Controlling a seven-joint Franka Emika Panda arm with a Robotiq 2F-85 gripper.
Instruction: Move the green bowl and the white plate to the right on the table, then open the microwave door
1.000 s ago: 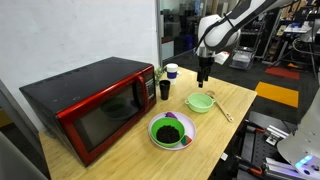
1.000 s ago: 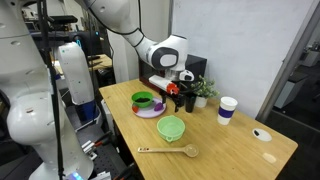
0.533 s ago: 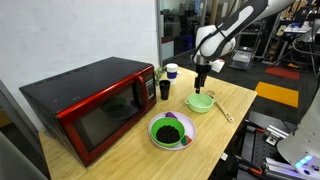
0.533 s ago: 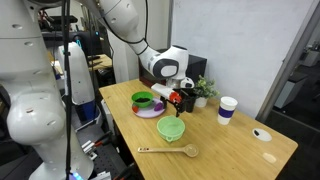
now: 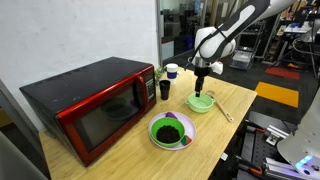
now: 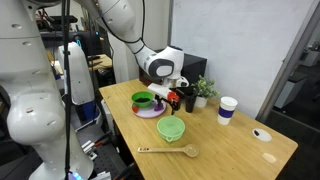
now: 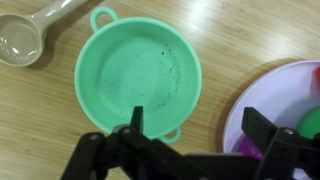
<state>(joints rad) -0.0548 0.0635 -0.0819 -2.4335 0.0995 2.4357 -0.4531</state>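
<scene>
Pale green and plain, the bowl (image 7: 138,72) sits on the light wood table (image 5: 238,95), with a plastic spoon (image 7: 25,35) just beside it on one side and the white plate (image 7: 290,100) near it on the other. In the wrist view the gripper (image 7: 196,125) hangs over the bowl with its jaws spread wide and nothing between them. One finger (image 7: 137,120) shows over the inside of the bowl near its rim, and the other shows outside it, towards the plate. The outer finger does not touch the bowl; whether the one over it does cannot be told. In an exterior view the plate (image 5: 171,131), with a dark heap in a green bowl on it, lies in front of the red microwave, whose door (image 5: 100,120) is closed. A black cup (image 5: 164,89) and a white cup (image 5: 171,71) stand behind the bowl.
</scene>
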